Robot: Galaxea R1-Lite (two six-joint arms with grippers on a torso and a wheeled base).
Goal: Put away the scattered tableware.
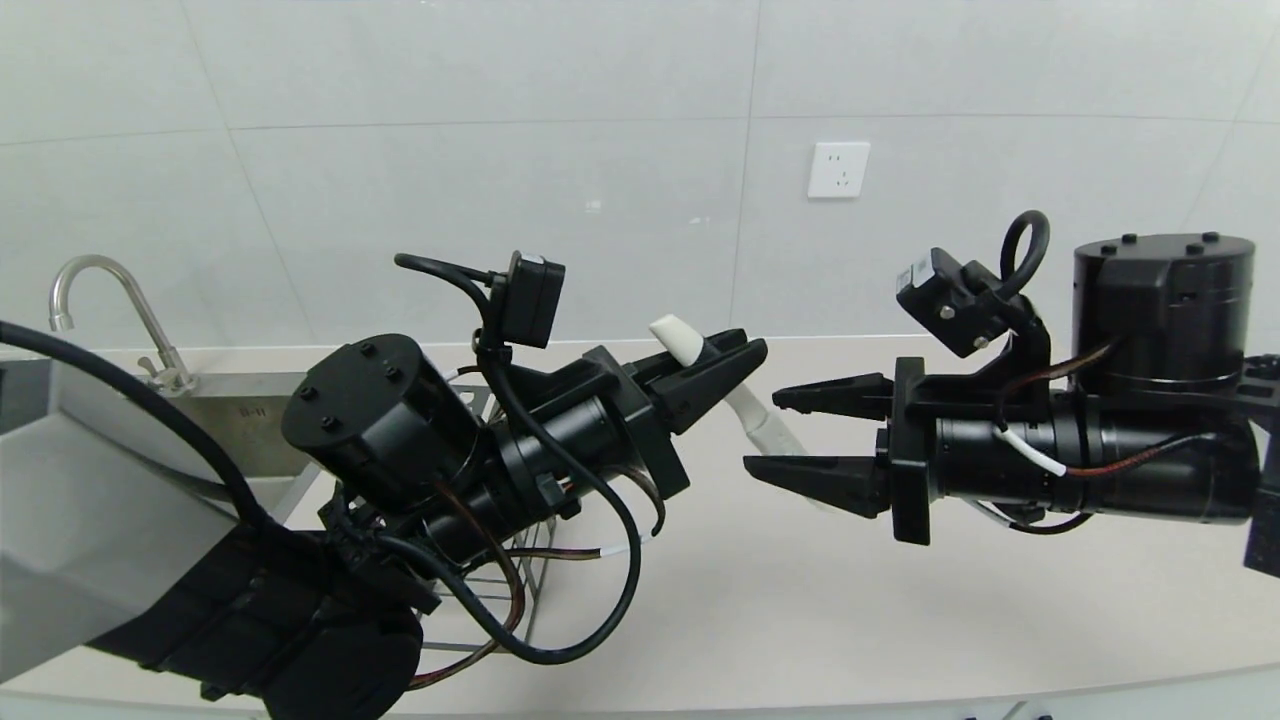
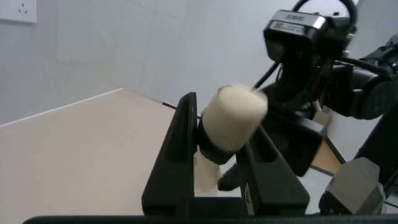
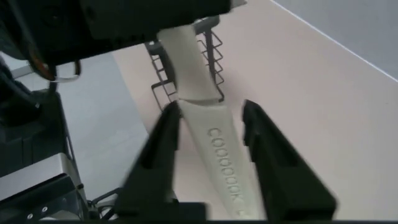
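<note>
A cream-white utensil [image 1: 752,412] hangs tilted above the counter, its rounded handle end [image 2: 233,115] sticking up. My left gripper [image 1: 722,368] is shut on the handle. In the left wrist view the handle sits clamped between the fingers [image 2: 181,140]. My right gripper [image 1: 792,436] stands open, facing the left one. Its two fingers straddle the utensil's wider flat part [image 3: 214,140], with a gap on each side. The right wrist view shows this flat part running between the fingers [image 3: 267,146].
A wire rack [image 1: 522,562] stands on the beige counter [image 1: 800,600] below my left arm and shows as the rack [image 3: 186,59] in the right wrist view. A steel sink [image 1: 235,425] with a faucet [image 1: 100,290] is at the left. The tiled wall has a socket [image 1: 838,168].
</note>
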